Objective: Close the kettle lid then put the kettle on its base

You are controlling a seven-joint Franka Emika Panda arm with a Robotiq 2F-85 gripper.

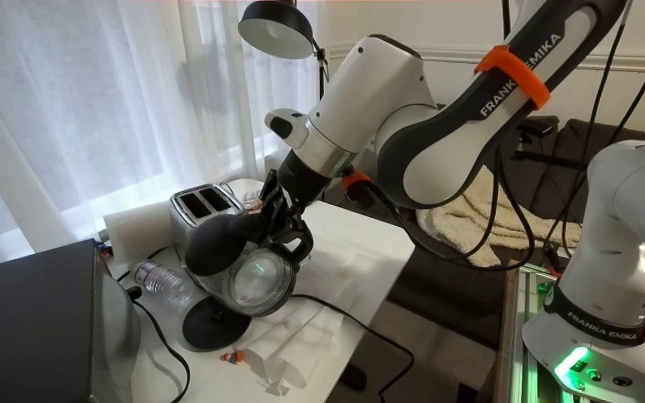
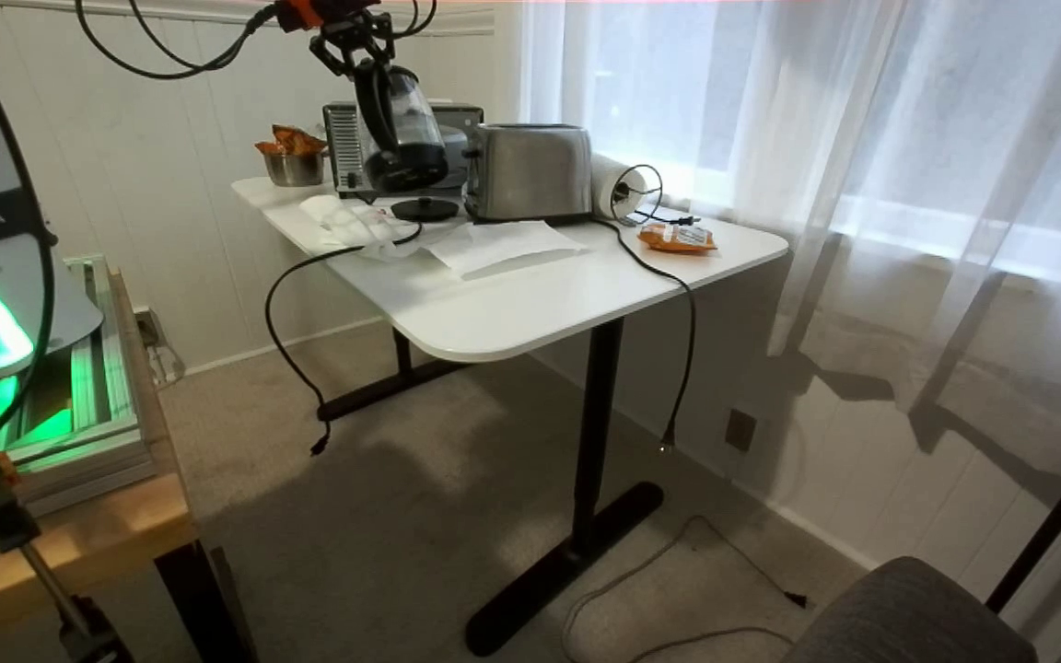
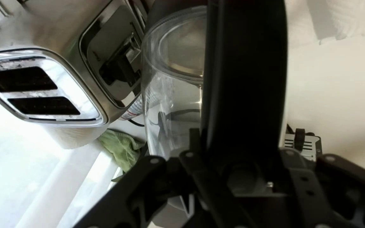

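Base [image 1: 213, 329] sits at left in an exterior view, the kettle [image 1: 261, 282] hangs tilted above and right of it, so placing seems the step in hand, calling for levelling and lowering, and beyond, at right, my gripper [image 1: 283, 217] is clamped narrowly around the handle [image 1: 306, 244].

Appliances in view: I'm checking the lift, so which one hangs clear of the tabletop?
The glass kettle, held by its black handle in the gripper; the steel toaster and the dark-topped boxy appliance both stand on the tabletop.
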